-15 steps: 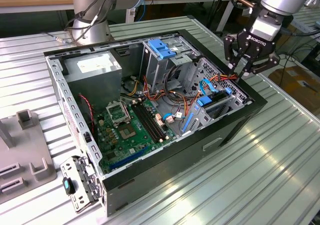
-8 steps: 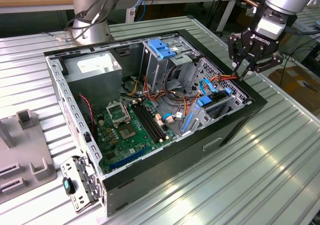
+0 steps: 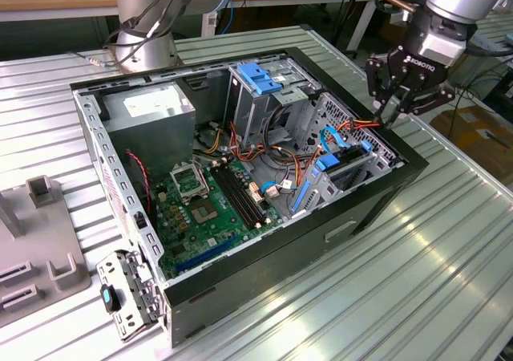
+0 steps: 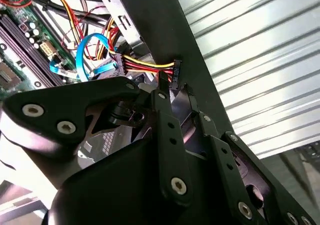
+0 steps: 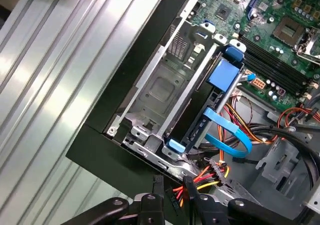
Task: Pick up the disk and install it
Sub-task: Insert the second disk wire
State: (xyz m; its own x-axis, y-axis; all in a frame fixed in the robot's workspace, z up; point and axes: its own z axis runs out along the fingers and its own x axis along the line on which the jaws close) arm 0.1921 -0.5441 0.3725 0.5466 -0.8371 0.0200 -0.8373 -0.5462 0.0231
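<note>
**A:** So, where is the disk [image 5: 200,127] right now?

**B:** It looks like it sits on its edge in the grey bay [image 5: 155,90], in a corner of the open computer case [image 3: 385,200]. I see blue bits at both ends of it. I think it is in its place, but I can't tell if it is pushed all the way in.

**A:** And your claw [image 4: 174,92]?

**B:** My claw hangs over that same corner, right by the black wall of the case. The two fingers [image 4: 162,115] are pinched almost together. The little black plug [image 4: 175,72] with the red, yellow and black wires [image 4: 145,65] is between the tips. I think I have hold of it.

**A:** How do you do this part well?

**B:** Gently! I think the plug has to meet the back of the disk, so it must go in straight, not crooked. If I tip it, it could jam or bend.

**A:** What else could go wrong?

**B:** The wires are short and stiff, so a hard pull could make the plug slip out of my tips. A flat blue cable [image 5: 235,135] loops just beside the disk, and I should not snag it. The case wall is very near my fingers too, so I should not bump it.

**A:** Anything under there to watch?

**B:** The green board [image 3: 200,217] is down in the case, away from my claw. The case lies flat on the ribbed metal counter [image 3: 401,297], so it should not wobble.
</note>
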